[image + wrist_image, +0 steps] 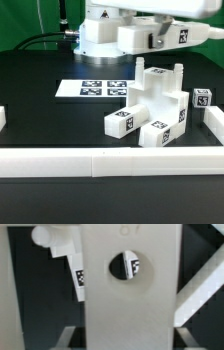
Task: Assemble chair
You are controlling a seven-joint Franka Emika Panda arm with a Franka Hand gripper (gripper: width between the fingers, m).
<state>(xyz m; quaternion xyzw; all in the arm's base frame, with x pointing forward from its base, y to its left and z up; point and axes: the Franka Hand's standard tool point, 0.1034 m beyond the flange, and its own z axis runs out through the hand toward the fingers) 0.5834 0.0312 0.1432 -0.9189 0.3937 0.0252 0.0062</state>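
In the exterior view my gripper (148, 40) hangs high at the back right. It holds a flat white slab (172, 36) with a tag well above the table. In the wrist view the slab (130, 303) fills the middle and has a round hole. My fingers (70, 336) flank its two edges, so the gripper (127, 339) is shut on it. A tag shows through the hole, and a short post (55, 241) with a tagged side lies beyond. A cluster of blocky white chair pieces (152, 105) with tags stands on the table below. A small tagged cube (203, 98) stands at the exterior view's right.
The marker board (100, 88) lies flat behind the cluster toward the exterior view's left. A long low white rail (100, 160) runs along the front. A white block (3, 118) shows at the left edge. The arm's base (100, 30) stands at the back.
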